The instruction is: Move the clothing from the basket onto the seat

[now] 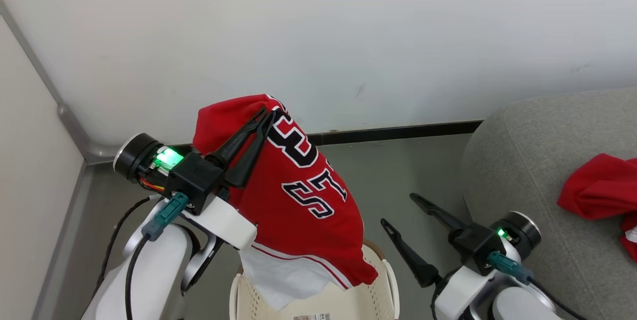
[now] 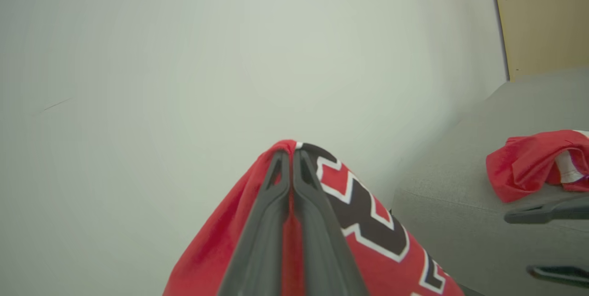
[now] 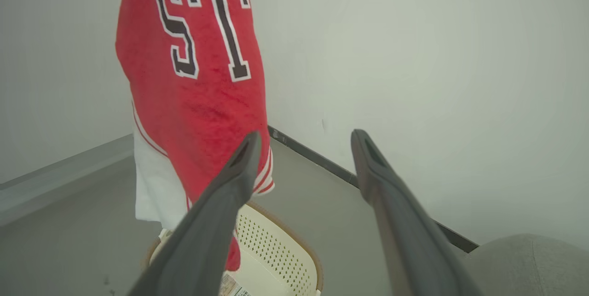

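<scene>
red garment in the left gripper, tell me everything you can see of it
The red garment looks like soft knit, with black characters outlined in white and a white panel edged by stripes at its lower end. It hangs limp from a fold pinched in the shut left gripper, its lower end over the basket; contact there is unclear.

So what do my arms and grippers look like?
The left arm and right arm are glossy white shells. Each wrist carries a black block with a green light, a black cylinder with a silver rim, and a teal plug feeding a black cable. The left gripper and right gripper each have two long, dark fingers.
</scene>
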{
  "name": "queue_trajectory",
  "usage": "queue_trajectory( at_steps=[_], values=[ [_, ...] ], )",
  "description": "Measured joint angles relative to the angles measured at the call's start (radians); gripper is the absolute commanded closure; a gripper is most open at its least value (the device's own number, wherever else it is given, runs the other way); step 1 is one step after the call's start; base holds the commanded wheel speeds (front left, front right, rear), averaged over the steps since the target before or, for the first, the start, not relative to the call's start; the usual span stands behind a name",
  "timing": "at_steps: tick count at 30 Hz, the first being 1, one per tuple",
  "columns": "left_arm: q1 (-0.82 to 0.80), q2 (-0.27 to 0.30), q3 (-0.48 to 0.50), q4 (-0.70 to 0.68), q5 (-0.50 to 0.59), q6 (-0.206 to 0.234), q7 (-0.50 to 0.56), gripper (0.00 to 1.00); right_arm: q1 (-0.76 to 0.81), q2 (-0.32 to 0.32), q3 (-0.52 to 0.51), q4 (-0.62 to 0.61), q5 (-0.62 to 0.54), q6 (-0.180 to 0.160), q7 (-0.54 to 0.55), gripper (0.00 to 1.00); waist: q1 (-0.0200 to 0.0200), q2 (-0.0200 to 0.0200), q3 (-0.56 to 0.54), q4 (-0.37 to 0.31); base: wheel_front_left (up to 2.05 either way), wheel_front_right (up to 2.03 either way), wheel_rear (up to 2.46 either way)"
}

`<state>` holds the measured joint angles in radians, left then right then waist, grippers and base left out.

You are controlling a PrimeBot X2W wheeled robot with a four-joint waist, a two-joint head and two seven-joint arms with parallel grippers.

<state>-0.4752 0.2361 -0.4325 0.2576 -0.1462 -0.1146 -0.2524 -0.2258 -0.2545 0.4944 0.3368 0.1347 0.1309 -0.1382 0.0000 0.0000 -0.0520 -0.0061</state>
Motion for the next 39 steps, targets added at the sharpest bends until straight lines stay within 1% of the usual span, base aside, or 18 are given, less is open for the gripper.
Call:
queue_trajectory(
  at_steps=[4,11,15,19,23,29,35,39],
  values=[
    [-0.001,0.001,-0.019,-0.008,-0.001,-0.001,0.0,1.0,-0.03,-0.011,0.078,-0.006,0.057,0.0,0.023,0.0,0.0,0.0,-0.01,0.002,0.0,0.0,0.0],
    [-0.018,0.001,-0.052,-0.031,-0.007,-0.006,0.0,1.0,-0.1,-0.05,0.208,-0.017,0.153,0.0,0.071,0.0,0.0,0.0,-0.018,0.006,0.0,0.0,0.0],
    [-0.023,-0.002,-0.07,-0.039,-0.011,-0.009,0.001,1.0,-0.154,-0.081,0.243,-0.027,0.188,0.0,0.089,0.0,0.0,0.0,-0.02,0.012,0.0,0.0,0.0],
    [-0.024,-0.002,-0.081,-0.045,-0.012,-0.009,0.003,1.0,-0.181,-0.096,0.265,-0.034,0.23,0.0,0.096,0.0,0.0,0.0,-0.021,0.018,0.0,0.0,0.0],
    [-0.027,-0.003,-0.097,-0.054,-0.019,-0.009,0.007,1.0,-0.207,-0.121,0.331,-0.036,0.279,0.0,0.121,0.0,0.0,0.0,-0.023,0.028,0.0,0.0,0.0],
    [-0.04,-0.005,-0.121,-0.063,-0.02,-0.009,0.008,1.0,-0.244,-0.135,0.416,-0.039,0.369,0.0,0.146,0.0,0.0,0.0,-0.027,0.043,0.0,0.0,0.0],
    [-0.041,-0.009,-0.14,-0.065,-0.033,-0.01,0.012,1.0,-0.31,-0.163,0.466,-0.044,0.42,0.0,0.147,0.0,0.0,0.0,-0.032,0.058,0.0,0.0,0.0],
    [-0.043,-0.009,-0.148,-0.065,-0.037,-0.01,0.015,1.0,-0.335,-0.163,0.502,-0.042,0.448,0.0,0.147,0.0,0.0,0.0,-0.035,0.065,0.0,0.0,0.0]
  ],
)
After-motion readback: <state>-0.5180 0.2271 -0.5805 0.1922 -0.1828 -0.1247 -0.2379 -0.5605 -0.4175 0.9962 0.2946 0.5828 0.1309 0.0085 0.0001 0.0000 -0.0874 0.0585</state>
